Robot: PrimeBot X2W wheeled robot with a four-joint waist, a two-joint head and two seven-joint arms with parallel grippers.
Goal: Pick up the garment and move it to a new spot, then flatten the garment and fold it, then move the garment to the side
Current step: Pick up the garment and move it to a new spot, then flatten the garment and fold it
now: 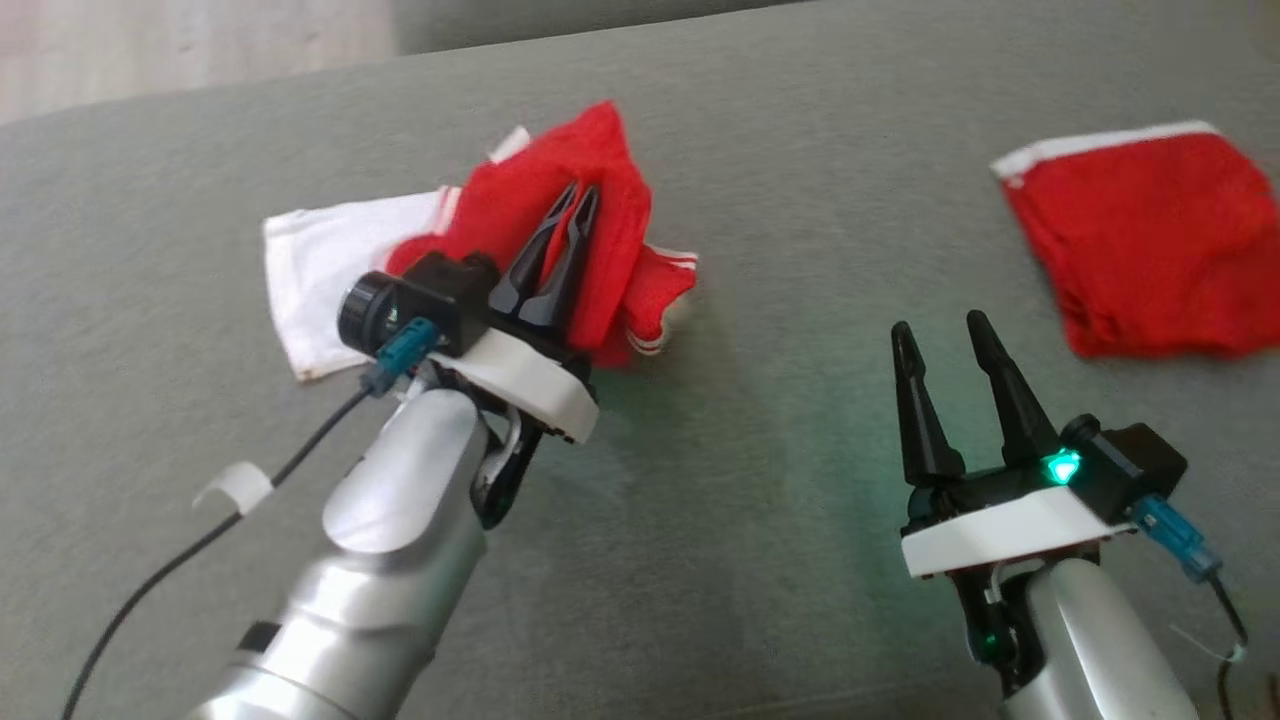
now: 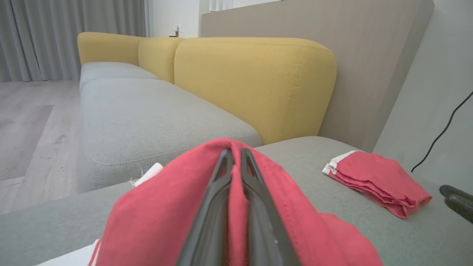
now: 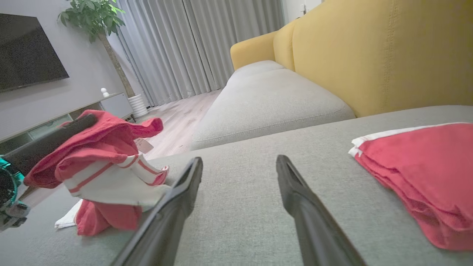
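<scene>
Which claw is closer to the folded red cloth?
Right. The right claw sits open beside the folded red cloth; the left claw, farther off, is shut on the crumpled garment.

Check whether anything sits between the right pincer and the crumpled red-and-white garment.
Nothing visible does. Bare grey cushion runs from the right pincer to the crumpled garment, which the left pincer is shut on. The folded red garment lies on the right pincer's other side, out of the path.

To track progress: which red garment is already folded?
The garment on the right, a flat stack; the crumpled garment is pinched by the left tool.
</scene>
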